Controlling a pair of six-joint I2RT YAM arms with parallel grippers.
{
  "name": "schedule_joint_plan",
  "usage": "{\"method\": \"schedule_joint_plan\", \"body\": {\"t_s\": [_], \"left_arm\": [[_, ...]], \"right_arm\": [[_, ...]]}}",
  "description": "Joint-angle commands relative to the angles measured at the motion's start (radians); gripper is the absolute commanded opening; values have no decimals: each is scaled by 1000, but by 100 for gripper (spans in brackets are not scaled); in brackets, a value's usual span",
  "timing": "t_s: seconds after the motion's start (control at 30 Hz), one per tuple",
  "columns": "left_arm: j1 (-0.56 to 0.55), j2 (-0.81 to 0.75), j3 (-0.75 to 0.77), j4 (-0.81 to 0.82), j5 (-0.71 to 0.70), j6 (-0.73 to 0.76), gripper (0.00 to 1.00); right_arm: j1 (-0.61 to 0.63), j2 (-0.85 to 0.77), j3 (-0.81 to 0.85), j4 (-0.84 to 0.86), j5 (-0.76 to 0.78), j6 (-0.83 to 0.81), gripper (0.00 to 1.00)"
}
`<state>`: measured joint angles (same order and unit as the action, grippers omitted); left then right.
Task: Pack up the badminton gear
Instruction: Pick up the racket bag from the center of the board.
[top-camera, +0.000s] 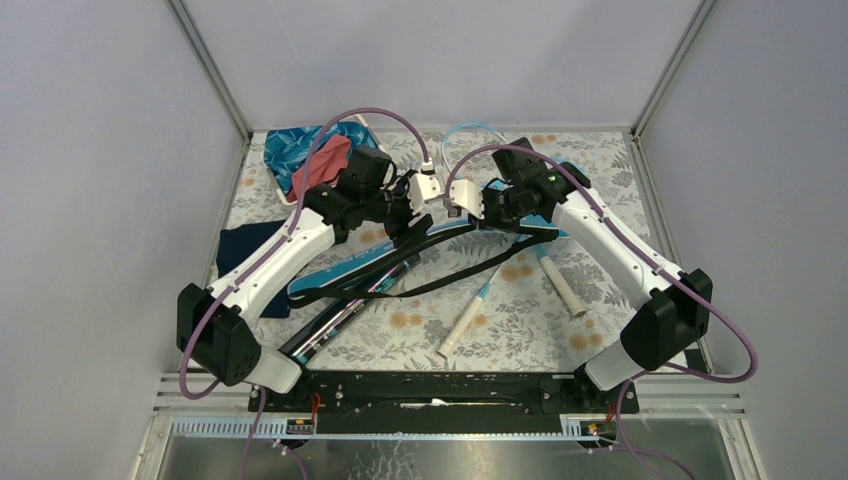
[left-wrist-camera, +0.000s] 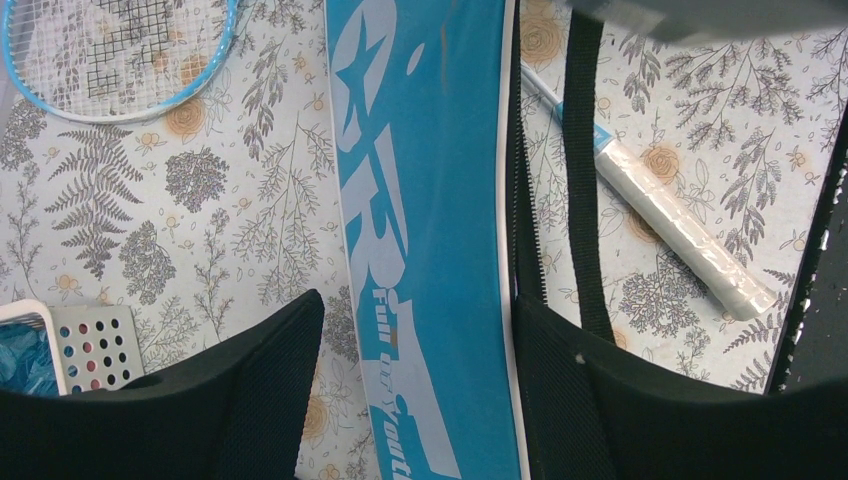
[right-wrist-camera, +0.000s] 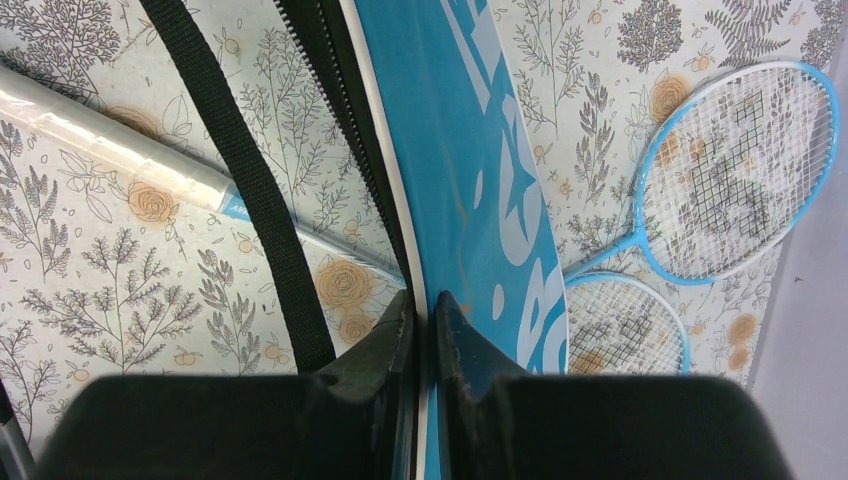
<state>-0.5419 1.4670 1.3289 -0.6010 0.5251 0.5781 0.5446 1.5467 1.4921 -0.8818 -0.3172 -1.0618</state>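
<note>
Right gripper (right-wrist-camera: 425, 300): jaws nearly closed, pinching the white-piped edge of the blue bag (right-wrist-camera: 470, 150) right by its zipper. Left gripper (left-wrist-camera: 418, 305): spread wide, black fingers (left-wrist-camera: 250, 390) straddling the same bag without clamping it. The bag is held up off the table between the arms; it's smooth blue fabric with white lettering, and its black woven strap (left-wrist-camera: 580, 150) lies across the floral table cover (left-wrist-camera: 200, 200). Rackets (right-wrist-camera: 740, 170): thin light-blue oval frames with white stringing, heads flat just beside the bag. One glossy white wrapped handle (left-wrist-camera: 680, 225) lies next to the strap.
</note>
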Motion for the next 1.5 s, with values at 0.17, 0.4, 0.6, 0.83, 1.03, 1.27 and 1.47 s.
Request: {"method": "schedule_joint_plan", "body": {"t_s": [0.17,0.4,0.6,0.83,1.03,1.27,1.47], "left_arm": [[-16,-21,-65,59,-64,89,72],[-32,-84,-191,137,-73,230,64],[-31,-110,-273,215,-46,268,53],[-30,-112,-316,235,-15,313,26],[-22,-89,-242,171,-61,217,0],[-11,-107,-189,157,-177,80,0],[-9,-132,-182,184,-256,-7,0]], "right_arm": [[8,-50,15,-1,-69,-2,0],[8,-52,8,-6,-118,15,0],[8,-67,-30,23,-139,36,0],[-10,-97,-76,65,-174,71,1],[-30,-109,-96,91,-181,115,24],[-75,-98,-41,108,-233,210,75],[-87,-68,27,133,-267,334,83]]}}
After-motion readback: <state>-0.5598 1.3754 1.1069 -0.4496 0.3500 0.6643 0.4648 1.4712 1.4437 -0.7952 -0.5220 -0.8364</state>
